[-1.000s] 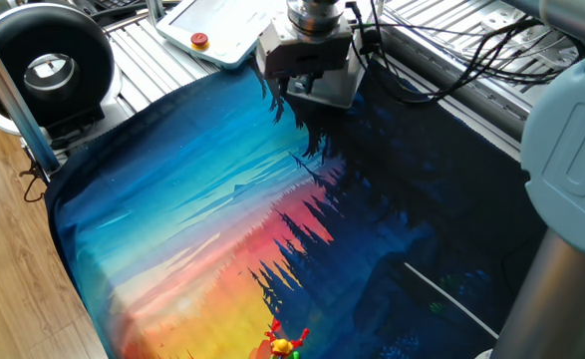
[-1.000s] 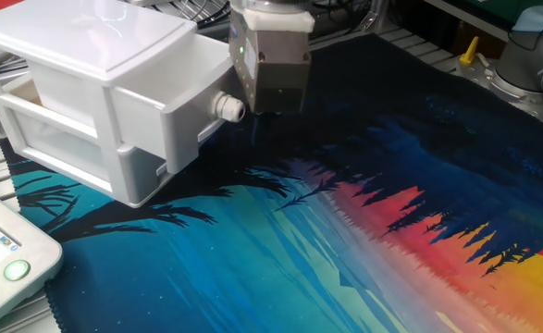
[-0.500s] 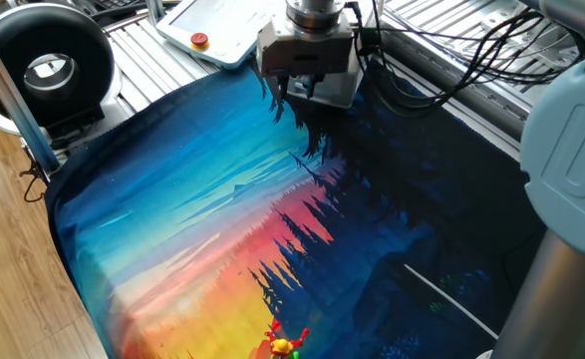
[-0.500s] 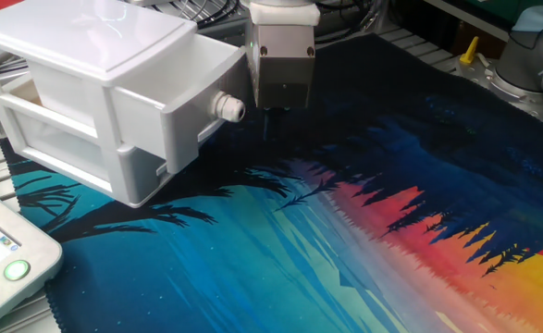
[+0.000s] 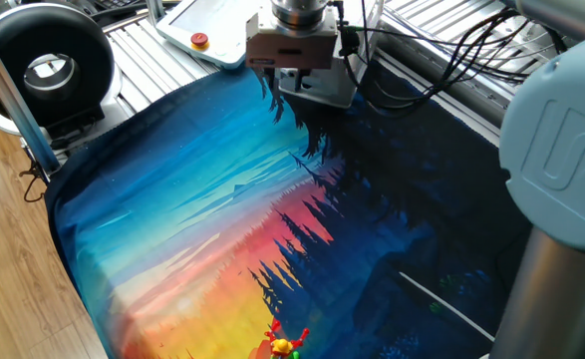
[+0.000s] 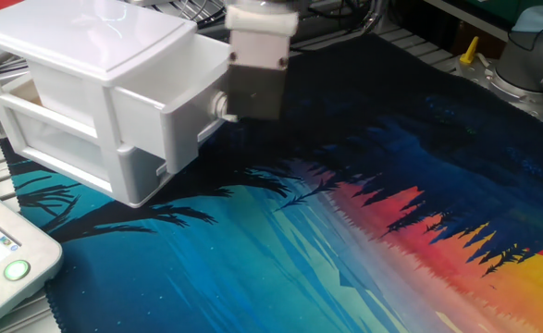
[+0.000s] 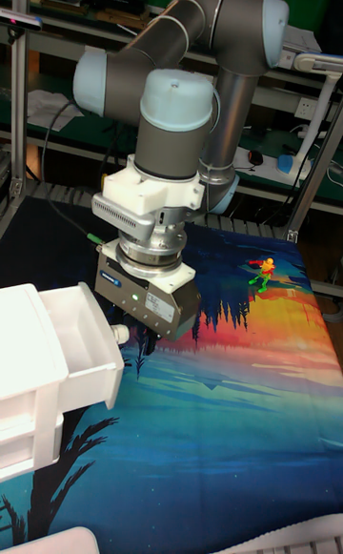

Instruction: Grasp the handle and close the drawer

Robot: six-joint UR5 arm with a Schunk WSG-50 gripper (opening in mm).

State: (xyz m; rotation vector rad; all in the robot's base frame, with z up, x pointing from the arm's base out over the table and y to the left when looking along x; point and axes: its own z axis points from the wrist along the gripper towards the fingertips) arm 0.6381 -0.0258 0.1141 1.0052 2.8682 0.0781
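The drawer (image 6: 174,120) is the top one of a white boxy unit (image 6: 86,55) and stands pulled out, its flat front facing the mat. Its round white handle (image 6: 221,105) sticks out of that front. My gripper (image 6: 243,116) hangs right against the handle, and its blurred grey body covers part of the knob. In the tall fixed view the handle (image 7: 119,333) shows just left of my gripper (image 7: 145,344), in front of the drawer (image 7: 81,344). The dark fingers are too blurred and hidden to read. In one fixed view my gripper (image 5: 294,85) hides the drawer.
A colourful sunset-and-trees mat (image 6: 345,231) covers the table. A flat white panel with a red button (image 5: 200,41) lies at the mat's end beside the unit. A black round device (image 5: 48,60) stands at one corner. Cables (image 5: 441,60) run behind the arm, and a small toy figure (image 5: 284,344) sits on the mat.
My gripper has shifted sideways toward the drawer front and now overlaps the handle, where before it hung beside it. The drawer has not moved.
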